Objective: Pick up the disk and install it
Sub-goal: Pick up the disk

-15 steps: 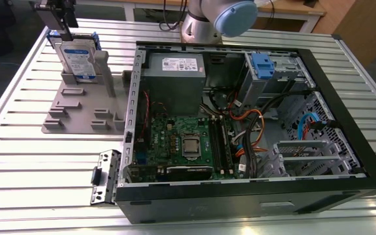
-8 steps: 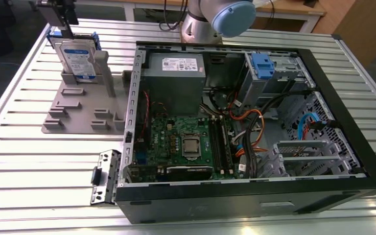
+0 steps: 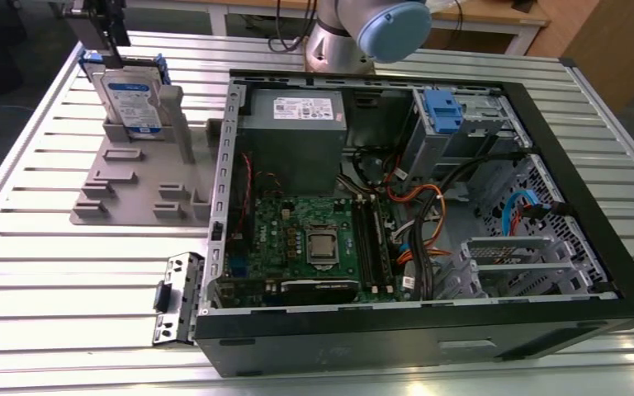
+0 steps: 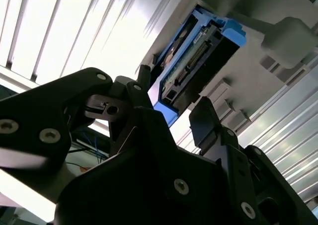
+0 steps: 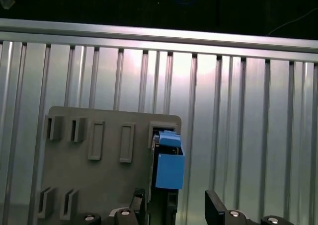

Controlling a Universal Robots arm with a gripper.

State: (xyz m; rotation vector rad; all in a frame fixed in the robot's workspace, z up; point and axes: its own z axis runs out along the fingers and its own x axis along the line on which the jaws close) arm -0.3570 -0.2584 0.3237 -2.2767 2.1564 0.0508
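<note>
A slatted metal table (image 3: 30, 272) carries everything, and most of it is taken up by an open computer case (image 3: 405, 342) lying on its side, its circuit board, cables and grey power box facing up. At the far edge of the case stands the base of the robot arm (image 3: 389, 29). On the exterior view's left, just beside the case, a flat grey holder (image 3: 130, 198) lies on the table with rows of slots (most of them bare). The disk (image 3: 135, 95) stands upright on edge in the holder's far slot, its label facing the near side and its blue frame showing at the top; it is not lifted and not in the case. The gripper (image 5: 175, 197) hangs right over its top edge with the jaws part open and gripping nothing. In the first wrist view the disk's edge sits nearer one of the fingers (image 5: 139, 197) than the other, with a clear gap on the far side. I judge this to be the pick-up step, at the approach, with the installing not begun. A sound grip here calls for the fingers to straddle the blue frame evenly before they close.
</note>
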